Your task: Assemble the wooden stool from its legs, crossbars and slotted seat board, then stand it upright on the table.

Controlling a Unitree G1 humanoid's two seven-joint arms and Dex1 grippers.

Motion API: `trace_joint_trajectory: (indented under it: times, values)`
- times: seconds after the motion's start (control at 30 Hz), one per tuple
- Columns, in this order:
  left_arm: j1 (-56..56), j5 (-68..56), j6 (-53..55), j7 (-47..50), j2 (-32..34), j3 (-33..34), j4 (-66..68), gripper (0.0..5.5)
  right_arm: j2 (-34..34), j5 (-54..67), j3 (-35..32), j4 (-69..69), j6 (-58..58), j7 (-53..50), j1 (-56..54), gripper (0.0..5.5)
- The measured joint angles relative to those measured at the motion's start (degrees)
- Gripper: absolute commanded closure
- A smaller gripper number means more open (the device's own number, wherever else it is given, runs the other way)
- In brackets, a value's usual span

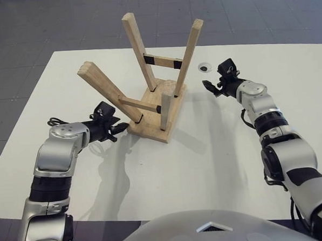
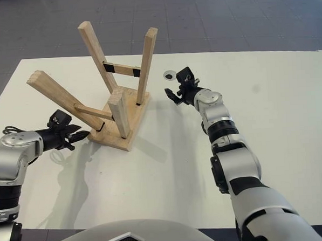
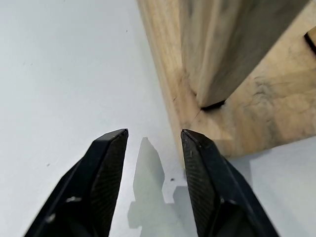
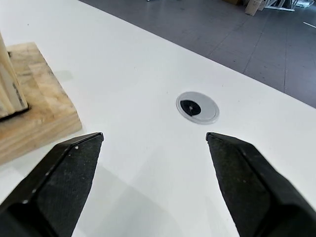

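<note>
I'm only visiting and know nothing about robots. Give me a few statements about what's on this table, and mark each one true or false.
1. The stool sits upside down, with its legs pointing up. True.
2. The left hand grips a leg. False: it is open and empty, beside a corner of the seat board.
3. The right hand is open and holds nothing. True.
4. Loose legs lie on the table. False: all four stand in the seat board.
5. A round cable port is set in the table near the right hand. True.
</note>
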Motion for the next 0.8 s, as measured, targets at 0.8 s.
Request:
trace_joint_trajectory:
  times: [0.8]
  values:
    - [-26.10, 11.98, -34.59, 1.54, -7.06, -9.90, 48.81, 3.49, 4.41, -7.74, 2.76, 4.71, -9.19, 9.03, -4.81, 1.64]
